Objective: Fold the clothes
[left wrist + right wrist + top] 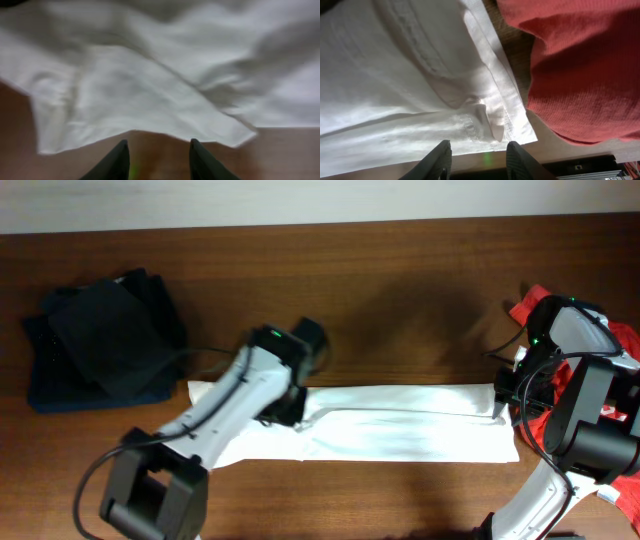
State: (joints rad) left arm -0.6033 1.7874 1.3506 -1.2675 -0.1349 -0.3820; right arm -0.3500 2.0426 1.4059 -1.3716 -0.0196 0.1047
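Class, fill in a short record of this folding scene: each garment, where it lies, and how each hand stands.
white T-shirt: folded into a long strip, flat on the table
red T-shirt: bunched beside the strip's right end
dark clothes: piled at the far left
left hand: open, empty, at the strip's edge
right hand: open, empty, by the strip's right corner

Left hand (159, 156) and right hand (477, 154) both hang low with fingers parted.

dark folded cloth pile (105, 340) on wooden table (400, 290).
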